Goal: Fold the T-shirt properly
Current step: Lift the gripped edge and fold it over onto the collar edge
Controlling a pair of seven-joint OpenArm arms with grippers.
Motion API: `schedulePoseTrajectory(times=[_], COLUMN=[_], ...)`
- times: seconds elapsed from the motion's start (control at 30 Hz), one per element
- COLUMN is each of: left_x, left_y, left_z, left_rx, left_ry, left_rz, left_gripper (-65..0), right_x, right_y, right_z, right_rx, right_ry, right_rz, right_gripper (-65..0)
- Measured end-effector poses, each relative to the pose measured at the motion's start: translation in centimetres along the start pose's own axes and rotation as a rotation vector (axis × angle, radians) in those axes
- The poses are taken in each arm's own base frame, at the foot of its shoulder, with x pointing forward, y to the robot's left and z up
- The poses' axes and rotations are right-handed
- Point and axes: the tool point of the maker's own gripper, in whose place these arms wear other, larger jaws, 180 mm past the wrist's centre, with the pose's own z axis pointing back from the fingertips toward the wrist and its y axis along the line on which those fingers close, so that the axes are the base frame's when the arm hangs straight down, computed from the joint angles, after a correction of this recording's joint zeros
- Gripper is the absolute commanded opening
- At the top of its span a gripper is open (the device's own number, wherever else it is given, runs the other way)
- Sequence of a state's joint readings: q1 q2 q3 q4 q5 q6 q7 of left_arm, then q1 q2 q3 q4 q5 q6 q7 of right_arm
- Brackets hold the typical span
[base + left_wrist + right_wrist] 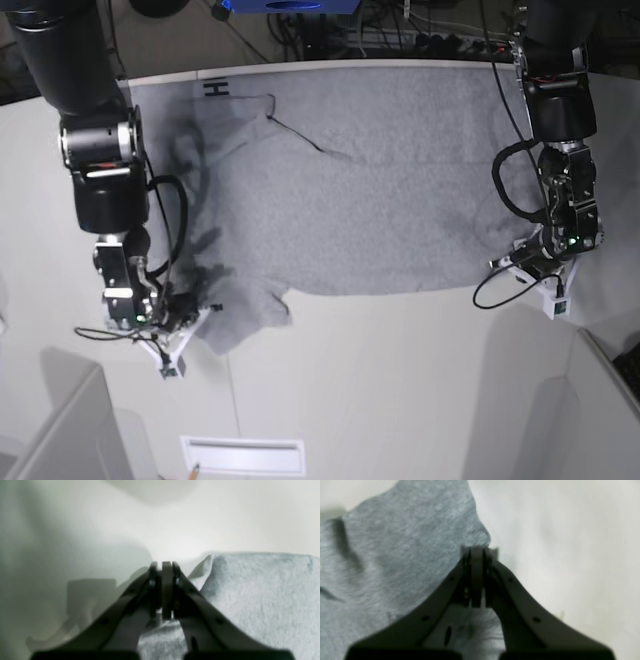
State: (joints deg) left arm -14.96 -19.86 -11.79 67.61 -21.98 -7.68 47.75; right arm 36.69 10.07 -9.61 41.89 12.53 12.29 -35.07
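The T-shirt (pixel 350 180) lies spread flat on the white surface (pixel 400 390), filling most of its far half. Its far edge runs along the surface's far rim, and its near edge is a nearly straight line across the middle. A black mark (pixel 215 89) shows at the shirt's far corner on the right arm's side, and a thin dark crease or thread line runs inward from beside it.

The right claw (pixel 165 320) sits at the shirt's near corner, where a flap of fabric juts toward the camera. In the right wrist view the jaws are pressed together, grey fabric lying beneath and behind them and the cloth's edge running right up to the tips (pixel 477 551). The fabric seems pinched there, but blur hides the actual bite. The left claw (pixel 535 262) is at the opposite near corner. In the left wrist view its jaws (pixel 163 566) are likewise closed, with cloth bunched at their base and a raised fold of the shirt just beside them. Whether fabric is really caught between the pads is hard to make out.

Nearer than the shirt's near edge the surface is bare and open, apart from a pale rectangular slot (pixel 243 455) near the front. Low white walls (pixel 70 430) rise at both near corners. Cables (pixel 500 285) loop at each wrist. The arms' upper parts are cut off at the top, and both wrist views are soft and out of focus.
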Motion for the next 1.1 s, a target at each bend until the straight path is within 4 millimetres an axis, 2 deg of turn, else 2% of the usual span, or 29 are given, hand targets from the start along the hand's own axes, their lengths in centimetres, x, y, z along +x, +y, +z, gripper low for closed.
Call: schedulePoseTrajectory(times=[0.1,0.17,0.37,0.5,0.57,0.67,0.8,0.97,1.1], left_x=[1.3,2.1,2.9,1.6,0.7,0.0,0.2,-1.4,-0.9], left_y=[-0.5,-1.1,-3.1,-4.0,-3.5,-1.1,-1.8,0.0,0.1], left_z=[0.7,1.5,4.9,6.7,7.5,9.1,10.9,13.2,14.5], left_rx=[-0.007,-0.018,-0.041,-0.052,-0.051,-0.008,-0.135,-0.145,-0.170], left_ry=[-0.037,-0.056,-0.095,-0.118,-0.121,-0.128,-0.134,-0.134,-0.171], left_rz=[-0.016,-0.031,-0.120,-0.169,-0.156,-0.099,0.024,0.102,0.123], left_gripper=[-65.0,-65.0,-65.0,-65.0,-65.0,-65.0,-65.0,-65.0,-65.0], right_x=[1.8,2.3,0.4,0.5,0.1,-0.5,-1.2,-2.6,-3.4], right_y=[1.0,1.1,-0.2,-0.4,-0.4,-0.6,-0.2,0.8,1.2], right_z=[1.7,2.7,4.7,5.6,5.9,6.2,6.9,8.4,8.6], right_rx=[0.009,0.005,-0.017,-0.026,-0.027,-0.036,-0.035,-0.035,-0.030], right_ry=[-0.053,-0.062,-0.050,-0.074,-0.062,-0.053,-0.041,-0.032,-0.016], right_rz=[0.035,0.059,0.004,-0.006,0.000,0.007,0.017,0.047,0.050], right_gripper=[-65.0,-65.0,-65.0,-65.0,-65.0,-65.0,-65.0,-65.0,-65.0])
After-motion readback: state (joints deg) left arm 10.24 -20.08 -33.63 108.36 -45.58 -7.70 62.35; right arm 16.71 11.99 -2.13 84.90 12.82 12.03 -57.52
